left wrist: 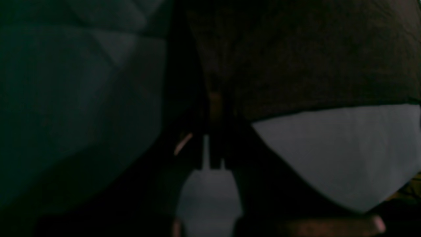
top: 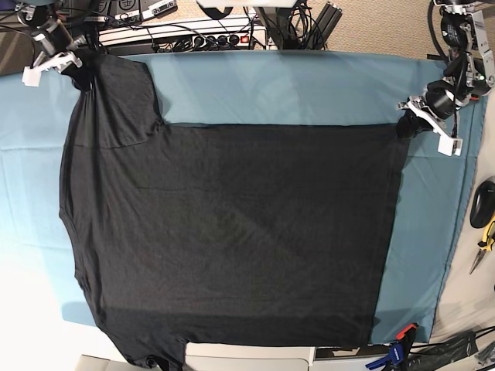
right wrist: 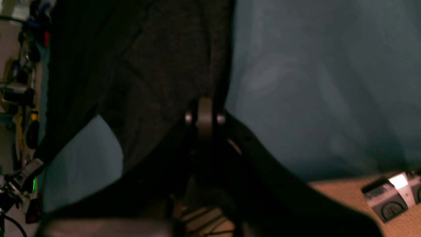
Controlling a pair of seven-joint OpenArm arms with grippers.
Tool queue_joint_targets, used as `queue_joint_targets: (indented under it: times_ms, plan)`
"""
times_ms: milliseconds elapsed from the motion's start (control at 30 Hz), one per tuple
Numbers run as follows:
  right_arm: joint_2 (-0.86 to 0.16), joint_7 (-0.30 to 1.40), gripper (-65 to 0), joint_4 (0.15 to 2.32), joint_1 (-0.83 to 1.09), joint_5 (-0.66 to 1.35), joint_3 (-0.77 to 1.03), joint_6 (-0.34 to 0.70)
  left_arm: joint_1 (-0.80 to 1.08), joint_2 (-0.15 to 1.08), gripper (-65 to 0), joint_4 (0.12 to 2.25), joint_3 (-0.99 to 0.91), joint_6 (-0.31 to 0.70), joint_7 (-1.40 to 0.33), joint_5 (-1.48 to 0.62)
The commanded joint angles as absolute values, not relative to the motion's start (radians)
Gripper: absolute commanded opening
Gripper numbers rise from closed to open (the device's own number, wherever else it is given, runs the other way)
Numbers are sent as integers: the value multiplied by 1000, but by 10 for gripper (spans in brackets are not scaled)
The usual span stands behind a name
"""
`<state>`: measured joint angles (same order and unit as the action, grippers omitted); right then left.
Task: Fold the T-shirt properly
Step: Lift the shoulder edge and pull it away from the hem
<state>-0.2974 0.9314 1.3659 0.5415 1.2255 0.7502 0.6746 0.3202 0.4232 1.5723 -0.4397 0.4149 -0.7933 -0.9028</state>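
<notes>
A: Surface: covered by a teal cloth; power strips and cables along the far edge, pliers at one side.

B: Main item?

A: T-shirt, dark charcoal, spread flat over the teal cloth, plain side up. One sleeve lies at the near left corner; the neckline is at the left edge.

B: Left gripper?

A: Left gripper at the far hem corner, clenched on the T-shirt's fabric. In the left wrist view the dark cloth sits right at the closed fingertips, with teal below.

B: Right gripper?

A: Right gripper at the far shoulder corner beside the other sleeve, clenched on the T-shirt. Right wrist view: dark fabric drapes from the closed jaws, teal cloth beside it.
</notes>
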Motion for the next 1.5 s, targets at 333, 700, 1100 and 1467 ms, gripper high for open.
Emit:
queue_joint_targets:
  times_ms: [333,700,1100,1467]
  plan:
    - [-384,976,-650,1369,621,1223,774,662,403,438,-650,1620,-448,427,-791,-940]
    - [-466,995,-650,1369,710,1256,812,662,554,437,-650,1779,-448,431,-797,-935]
    - [-500,999,-650,1369,801,1275,847,663,686,430,-650,1855,-630,446,-816,-994]
    - [-544,1006,-650,1369,815,1257,847,662,723,427,-650,1855,-645,447,-828,-1004]
